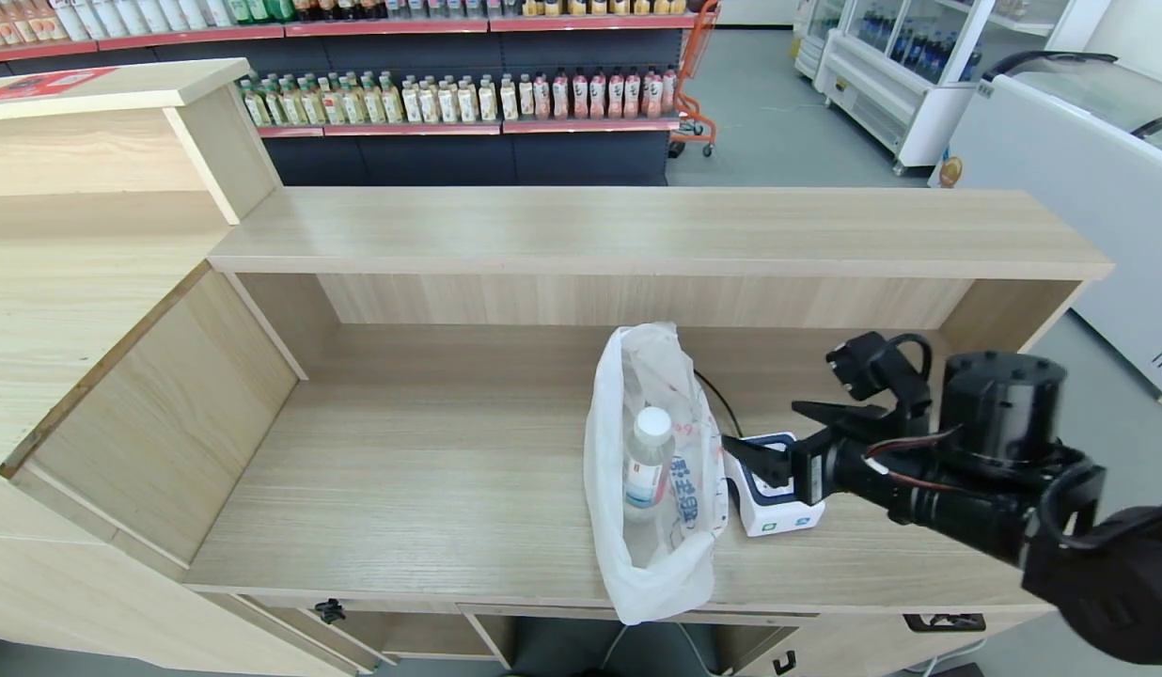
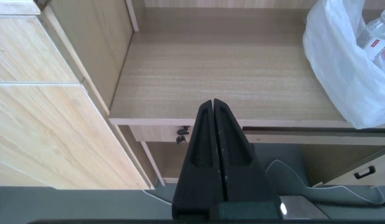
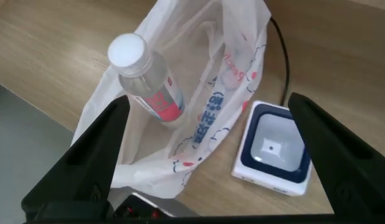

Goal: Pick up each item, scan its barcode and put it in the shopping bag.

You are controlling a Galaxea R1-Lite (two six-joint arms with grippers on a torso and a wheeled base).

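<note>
Right hand [image 3: 209, 102] hangs over the counter [image 1: 402, 470], its two dark fingers spread wide with nothing between them, above the shopping bag [image 1: 607, 489] and the scanner [image 1: 778, 512]. Left hand [image 2: 213, 109] sits off by the counter's front edge, fingers pressed flat together, holding nothing.

And there's the bottle [image 3: 146, 78], roughly upright inside the bag, white cap up, a red-and-white label round its middle. It's clear plastic, round and smooth-walled. By my reckoning it's a light-to-middling load with some give in the walls, slick enough to twist in a loose pinch. The best hold would be across the body at the label band, where the sides run straight (the cap is narrow and would let it swing). With it in the bag, that item looks finished, I'd judge.

The bag is thin white film, crinkled, printed in blue and red, its mouth sagging open. It's soft, with no stiffness at all. It would likely drag or fold if a finger caught the rim, so anything going in wants to drop through the mouth, not push the wall.

The scanner stands just beside the bag on the robot's right; whether they touch, I can't tell. It's a hard white box with a blue-framed sloping window and a black cable [image 3: 283, 50] trailing back. The counter is pale wood-grain, flat and matt.
</note>
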